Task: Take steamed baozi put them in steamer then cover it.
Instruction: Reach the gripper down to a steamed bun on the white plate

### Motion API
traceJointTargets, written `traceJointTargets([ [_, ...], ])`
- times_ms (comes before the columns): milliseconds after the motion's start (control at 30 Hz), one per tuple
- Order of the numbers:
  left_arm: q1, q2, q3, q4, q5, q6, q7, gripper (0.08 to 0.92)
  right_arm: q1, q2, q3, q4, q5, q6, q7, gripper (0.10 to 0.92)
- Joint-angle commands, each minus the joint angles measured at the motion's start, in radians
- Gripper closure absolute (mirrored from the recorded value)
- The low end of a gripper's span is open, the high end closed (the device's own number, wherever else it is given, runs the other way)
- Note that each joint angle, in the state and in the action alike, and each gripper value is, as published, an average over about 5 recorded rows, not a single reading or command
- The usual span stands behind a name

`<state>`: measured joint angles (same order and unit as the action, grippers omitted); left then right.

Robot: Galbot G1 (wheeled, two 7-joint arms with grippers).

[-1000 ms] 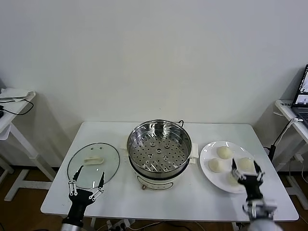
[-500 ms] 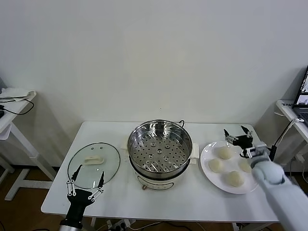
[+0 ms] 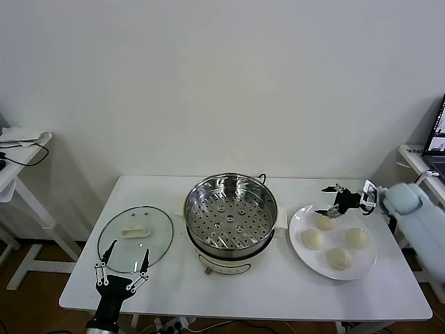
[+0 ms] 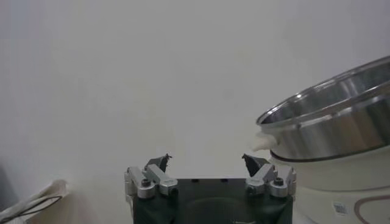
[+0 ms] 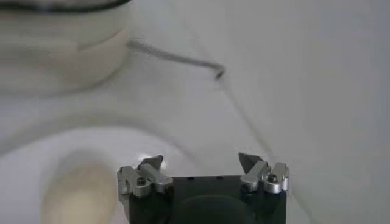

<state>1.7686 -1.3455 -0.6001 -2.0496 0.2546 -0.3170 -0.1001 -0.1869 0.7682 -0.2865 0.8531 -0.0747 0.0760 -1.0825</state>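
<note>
The right gripper [image 3: 332, 201] hovers with fingers spread wide and empty, just above the rear bun of four steamed baozi [image 3: 325, 222] on a white plate [image 3: 299, 221]. The steamer [image 3: 230, 214] stands uncovered to that gripper's left. The left gripper [image 3: 124, 268], also wide and empty, waits at the table's near edge, with the glass lid [image 3: 135, 237] just beyond it.

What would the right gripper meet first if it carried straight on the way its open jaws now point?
Probably the table top. The right gripper hangs empty over the far edge of the white plate, just above the farthest steamed baozi, pointing slantwise down at the table top behind the pot's right side.
</note>
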Motion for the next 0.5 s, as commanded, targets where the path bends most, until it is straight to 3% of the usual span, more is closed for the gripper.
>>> traceJointTargets([
  [33,0.012,-0.002,-0.007,0.0,-0.001,-0.007,-0.003,0.177,0.174,0.068,-0.182,-0.146,-0.267,0.057,-0.181,0.203],
  [500,0.011,-0.005,-0.008,0.005,-0.004,-0.01,-0.007,0.177,0.145,0.174,-0.16,-0.259,-0.279,0.057,-0.079,0.203],
])
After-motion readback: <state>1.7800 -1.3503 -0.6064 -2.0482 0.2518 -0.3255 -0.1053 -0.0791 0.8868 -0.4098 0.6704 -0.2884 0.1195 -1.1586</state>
